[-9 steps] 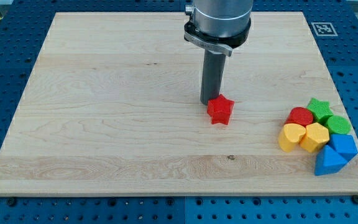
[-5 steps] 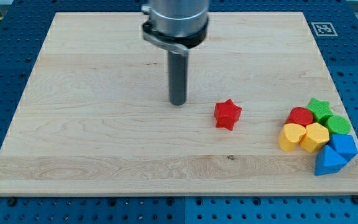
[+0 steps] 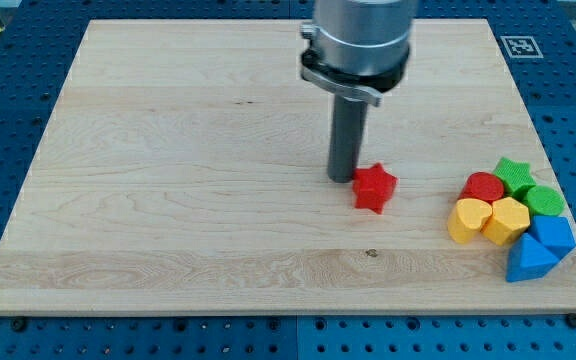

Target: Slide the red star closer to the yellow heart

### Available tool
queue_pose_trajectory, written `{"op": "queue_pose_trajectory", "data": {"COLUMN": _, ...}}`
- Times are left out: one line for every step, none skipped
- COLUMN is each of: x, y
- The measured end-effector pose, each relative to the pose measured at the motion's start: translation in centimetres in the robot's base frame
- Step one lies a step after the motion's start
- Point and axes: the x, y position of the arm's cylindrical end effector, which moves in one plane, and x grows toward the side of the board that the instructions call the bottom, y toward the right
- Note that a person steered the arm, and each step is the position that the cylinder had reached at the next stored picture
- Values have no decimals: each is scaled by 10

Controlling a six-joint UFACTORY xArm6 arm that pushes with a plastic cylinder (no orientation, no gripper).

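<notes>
Red star (image 3: 375, 187) sits on the wooden board (image 3: 168, 150), right of the board's middle, well apart from the yellow heart (image 3: 468, 220) at the view's right. My tip (image 3: 343, 178) touches the star's upper-left side; the rod carries no pincer and holds nothing. Beside the heart cluster a red block (image 3: 484, 187), yellow block (image 3: 509, 219), two green blocks (image 3: 514, 172) (image 3: 544, 200) and two blue blocks (image 3: 552, 233) (image 3: 528, 259).

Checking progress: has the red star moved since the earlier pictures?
Yes. The red star has slid toward the view's right and slightly down, nearer the yellow heart, which stayed put.
</notes>
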Motion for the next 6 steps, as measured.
{"op": "queue_pose_trajectory", "data": {"x": 8, "y": 35}}
{"op": "queue_pose_trajectory", "data": {"x": 7, "y": 52}}
{"op": "queue_pose_trajectory", "data": {"x": -2, "y": 17}}
{"op": "queue_pose_trajectory", "data": {"x": 9, "y": -23}}
{"op": "queue_pose_trajectory", "data": {"x": 39, "y": -17}}
{"op": "queue_pose_trajectory", "data": {"x": 52, "y": 17}}
